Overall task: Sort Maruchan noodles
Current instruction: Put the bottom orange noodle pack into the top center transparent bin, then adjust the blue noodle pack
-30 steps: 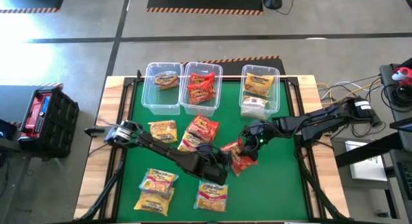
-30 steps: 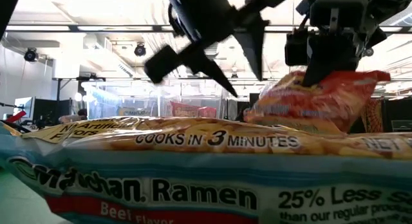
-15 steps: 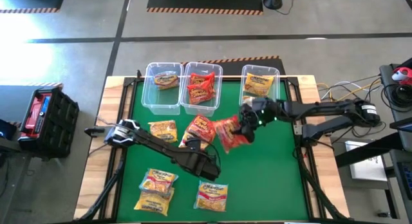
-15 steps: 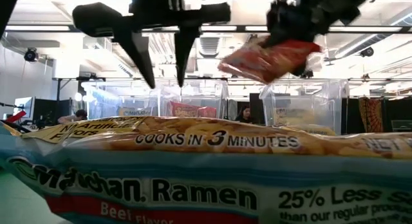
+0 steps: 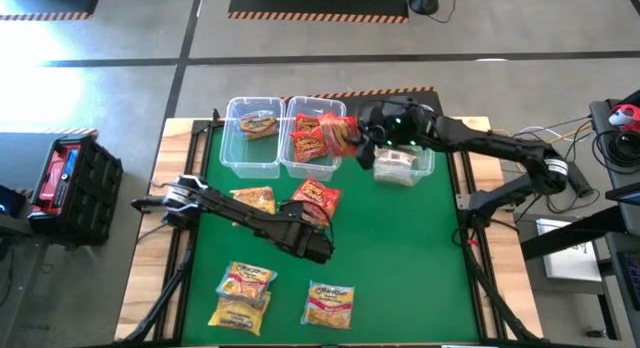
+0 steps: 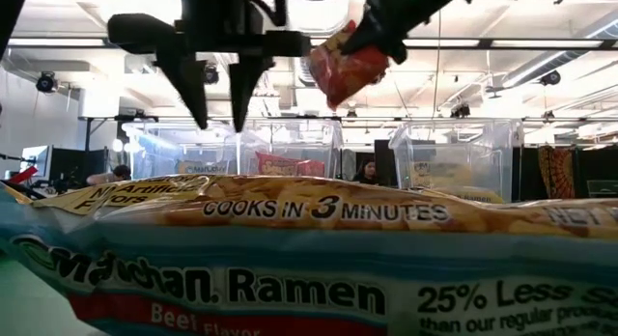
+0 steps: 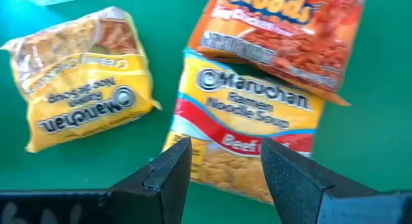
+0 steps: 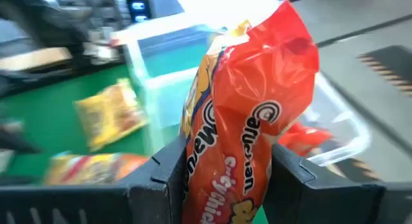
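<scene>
Between right gripper (image 8: 222,169) fingers (clamped): red packet (image 8: 254,127).

low view: front packet (image 6: 309,268) cut off by edges, hides worktop | right wrist: held red packet (image 8: 248,153) bottom cropped, background blurred

You're looking at 2 dark arms built of slim black links with bulkier joints. The right arm (image 5: 500,148) carries a small green light near its wrist and a pale label at its elbow. The left arm (image 5: 250,216) has a silvery fitting at its base end, toward 9 o'clock. Each wrist ends in 2 matte black, wedge-shaped fingers (image 7: 170,172).
</scene>
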Controlling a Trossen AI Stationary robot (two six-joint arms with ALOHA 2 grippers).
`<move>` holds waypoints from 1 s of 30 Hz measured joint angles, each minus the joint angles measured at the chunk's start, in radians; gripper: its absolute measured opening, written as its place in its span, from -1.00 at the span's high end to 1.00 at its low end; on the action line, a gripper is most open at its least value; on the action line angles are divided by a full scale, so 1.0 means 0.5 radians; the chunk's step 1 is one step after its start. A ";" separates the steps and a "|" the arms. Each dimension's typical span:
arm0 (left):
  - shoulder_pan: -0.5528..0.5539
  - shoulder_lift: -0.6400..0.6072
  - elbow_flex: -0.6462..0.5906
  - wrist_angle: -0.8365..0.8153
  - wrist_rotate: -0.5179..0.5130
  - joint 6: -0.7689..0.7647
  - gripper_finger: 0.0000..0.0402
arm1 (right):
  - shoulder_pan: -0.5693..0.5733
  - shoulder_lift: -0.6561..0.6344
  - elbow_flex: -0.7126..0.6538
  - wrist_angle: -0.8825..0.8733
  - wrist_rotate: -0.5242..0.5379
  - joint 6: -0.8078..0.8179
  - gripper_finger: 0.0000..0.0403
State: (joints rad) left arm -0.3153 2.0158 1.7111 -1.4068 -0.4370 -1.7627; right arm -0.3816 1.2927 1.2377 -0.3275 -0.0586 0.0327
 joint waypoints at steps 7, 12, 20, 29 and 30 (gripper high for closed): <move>-0.002 -0.182 -0.301 0.135 0.001 -0.117 0.15 | -0.067 0.315 0.148 0.168 0.108 -0.222 0.31; -0.002 -0.291 -0.498 0.298 0.002 -0.122 0.15 | -0.076 0.521 0.300 0.168 0.102 -0.416 0.31; -0.002 -0.468 -0.751 0.400 0.003 -0.123 0.15 | -0.076 0.785 0.526 0.143 -0.009 -0.459 0.31; -0.002 -0.614 -0.970 0.445 0.004 -0.167 0.15 | -0.075 0.884 0.595 0.142 -0.086 -0.432 0.31; -0.002 -0.621 -0.985 0.462 0.004 -0.166 0.15 | -0.082 0.869 0.595 0.136 -0.086 -0.430 0.31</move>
State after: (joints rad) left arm -0.3161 1.7052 1.2188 -1.1758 -0.4351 -1.8458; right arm -0.4225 1.7274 1.5352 -0.2597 -0.1013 -0.1823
